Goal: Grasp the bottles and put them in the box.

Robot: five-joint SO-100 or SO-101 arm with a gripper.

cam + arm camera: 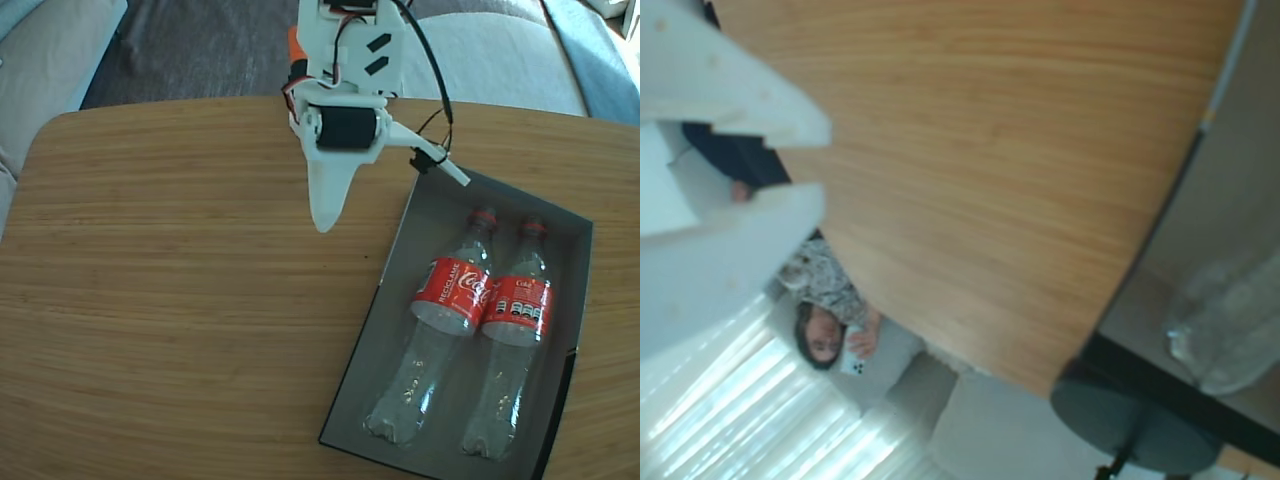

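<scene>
We see a rounded wooden table [200,300] with a striped grain, set in front of pale grey sofa cushions [500,55] and a dark rug in the fixed view. On the table's right side lies the dark grey box [400,300], shallow and low-walled, turned at a slight angle so that its far end leans toward the right. Both bottles lie inside it side by side, touching or nearly so, necks pointing to the far end and bases toward the near end: the left bottle [445,320] and the right bottle [512,335], each with a red label around its middle and a red neck ring. The white arm reaches in from the top edge, and the gripper [325,222] hangs above bare wood just left of the box's far corner, well clear of the bottles. In the wrist view we find its two white fingers [740,110] at the left edge with only a narrow gap between their tips, nothing held between them. That view also shows the box wall [1160,240] at the right and a clear bottle base [1230,330] beyond it, and a person [825,300] sitting past the table edge.
</scene>
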